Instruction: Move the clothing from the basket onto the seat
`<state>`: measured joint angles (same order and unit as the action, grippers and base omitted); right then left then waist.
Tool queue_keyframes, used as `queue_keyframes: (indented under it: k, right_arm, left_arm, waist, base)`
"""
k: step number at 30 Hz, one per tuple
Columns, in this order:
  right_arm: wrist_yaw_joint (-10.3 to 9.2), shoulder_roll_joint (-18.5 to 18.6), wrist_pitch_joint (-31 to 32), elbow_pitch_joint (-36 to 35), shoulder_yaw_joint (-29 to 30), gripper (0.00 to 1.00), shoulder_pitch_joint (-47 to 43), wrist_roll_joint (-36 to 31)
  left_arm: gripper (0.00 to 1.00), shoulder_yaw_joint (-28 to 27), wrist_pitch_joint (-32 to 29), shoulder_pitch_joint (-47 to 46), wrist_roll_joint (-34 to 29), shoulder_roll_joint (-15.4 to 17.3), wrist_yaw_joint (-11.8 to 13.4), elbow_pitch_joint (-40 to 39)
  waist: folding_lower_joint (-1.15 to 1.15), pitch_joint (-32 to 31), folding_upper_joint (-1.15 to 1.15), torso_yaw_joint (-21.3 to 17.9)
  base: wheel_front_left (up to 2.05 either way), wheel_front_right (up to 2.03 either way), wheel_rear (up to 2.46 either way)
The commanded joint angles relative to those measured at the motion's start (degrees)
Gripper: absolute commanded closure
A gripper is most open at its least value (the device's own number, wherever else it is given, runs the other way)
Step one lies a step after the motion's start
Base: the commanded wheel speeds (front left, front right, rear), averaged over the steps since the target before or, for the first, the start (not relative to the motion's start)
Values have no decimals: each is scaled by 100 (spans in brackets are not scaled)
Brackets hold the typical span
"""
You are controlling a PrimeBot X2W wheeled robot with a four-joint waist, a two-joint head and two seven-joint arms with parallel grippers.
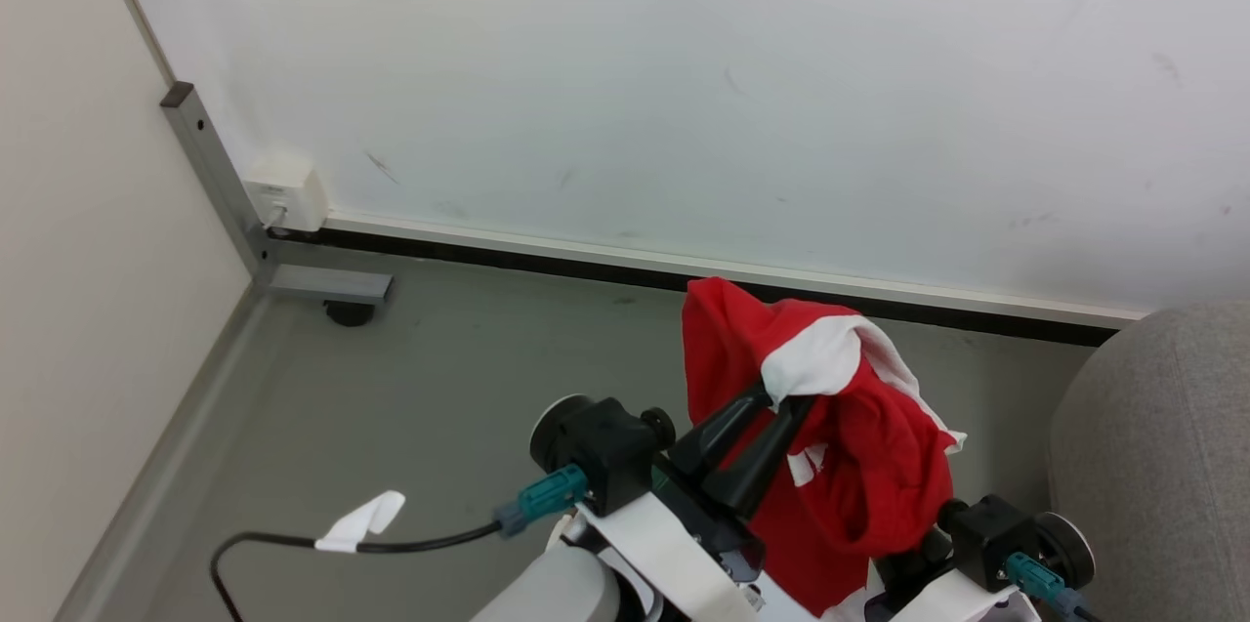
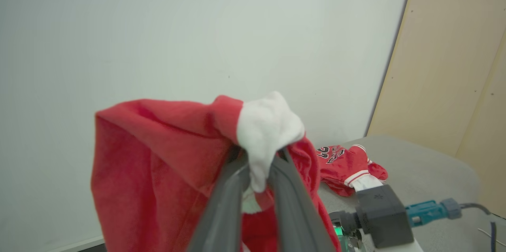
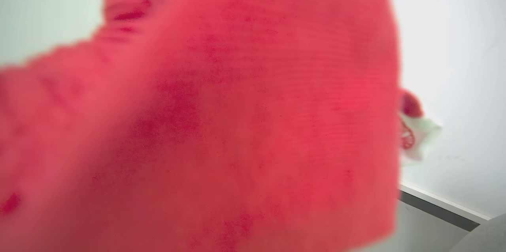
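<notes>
Between the left jaws: a white fold of the red garment, clamped tight, the rest drooping below and around them.
The right jaws: closed, hidden behind that hanging cloth; whether they pinch it cannot be told.
The jersey: lying on the seat, beyond the left jaws and to their right, apart.
</notes>
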<state>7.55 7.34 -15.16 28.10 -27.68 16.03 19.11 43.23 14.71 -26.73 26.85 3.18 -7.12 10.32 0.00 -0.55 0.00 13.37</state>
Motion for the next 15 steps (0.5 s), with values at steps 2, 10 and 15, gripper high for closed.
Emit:
queue_keyframes:
  k: [2,10,15]
  right_arm:
    - [-14,-20,1,-58,74,100,-107,68]
    - [-13,-119,1,-469,557,100,-282,198]
    - [-13,-156,1,-753,939,100,-350,261]
  left_arm:
    - [100,-63,9,65,121,62,36,52]
    - [99,-148,-2,124,200,126,80,327]
    - [0,-70,-38,148,288,114,57,430]
  waist:
    - [0,-2,0,-15]
    - [0,7,0,-231]
    - [0,36,0,-430]
  base:
    - [0,0,0]
    - [0,0,0]
    - [0,0,0]
